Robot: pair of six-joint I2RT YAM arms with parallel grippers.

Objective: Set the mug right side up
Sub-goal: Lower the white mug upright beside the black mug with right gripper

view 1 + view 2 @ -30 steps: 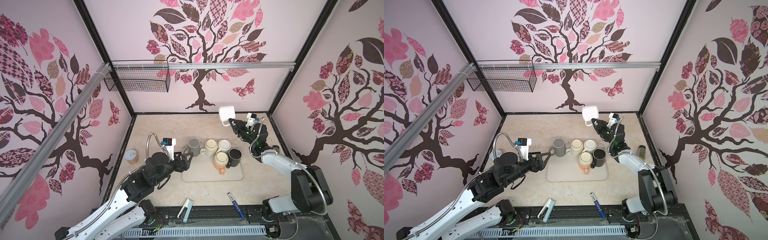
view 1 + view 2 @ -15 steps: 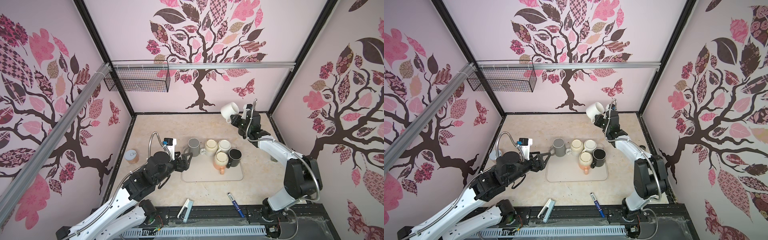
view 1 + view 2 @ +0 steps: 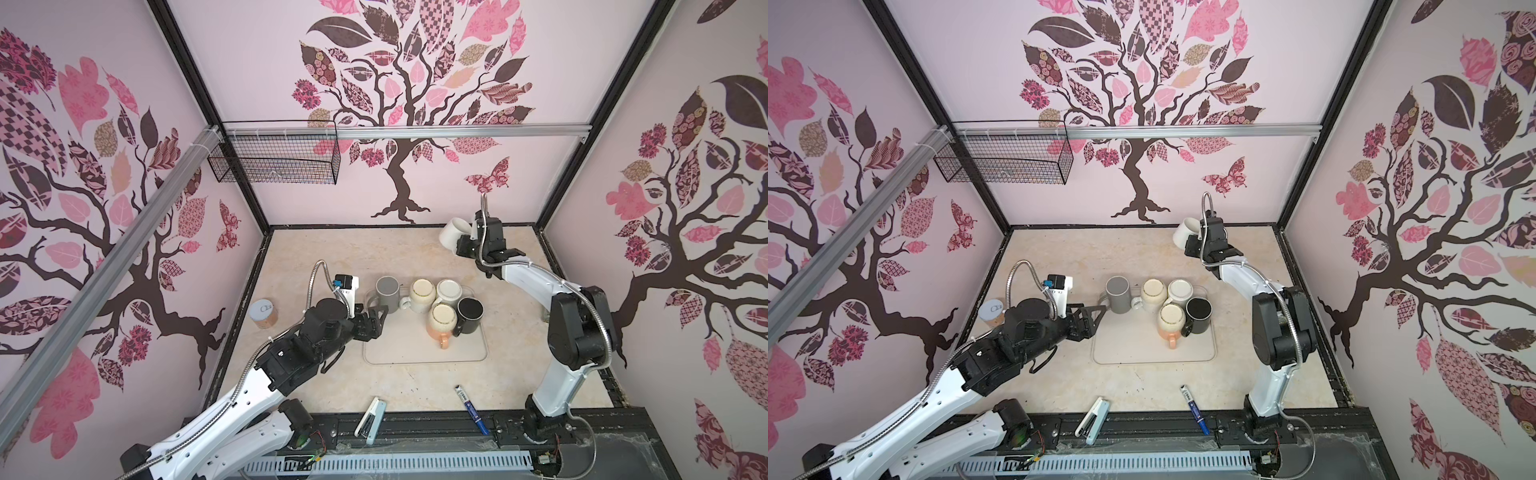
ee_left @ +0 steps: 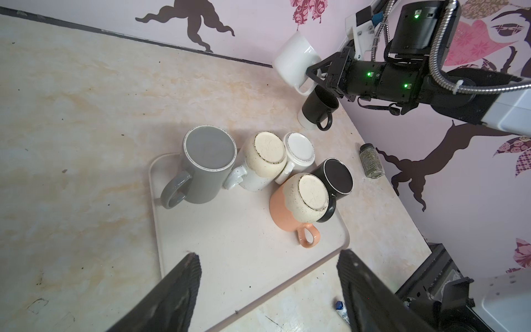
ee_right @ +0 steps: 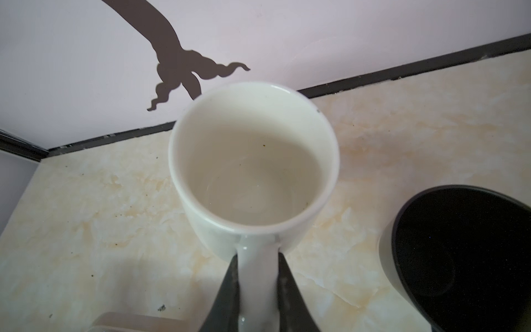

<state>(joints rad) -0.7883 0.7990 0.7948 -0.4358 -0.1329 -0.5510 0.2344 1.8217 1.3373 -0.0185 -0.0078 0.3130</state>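
The right gripper point(image 5: 258, 276) was closed tightly on the handle of the white mug point(image 5: 253, 172), one dark finger pressed to each side. In the right wrist view the handle's lower end and the finger bases were cut off by the frame edge. In both top views the grip itself was hidden behind the wrist and the white mug point(image 3: 454, 235). The mug was held clear of the table point(image 3: 332, 257), near its back right corner. It was tilted, with its long axis slanted. The open mouth was turned up and back toward the right wrist, and the base pointed down toward the table's middle. Only the right wrist view showed the bare inside. Only the wrist views showed an upright black mug point(image 4: 319, 110) just beneath the gripper. It was cropped in the right wrist view and screened by the arm in both top views. The left gripper point(image 4: 267, 273) was spread wide and held nothing. It hung over the left edge of the tray point(image 4: 230, 258), on which five mugs were seen bottoms up. A spice jar point(image 4: 372, 161) was seen lying beside the tray, by the right wall.
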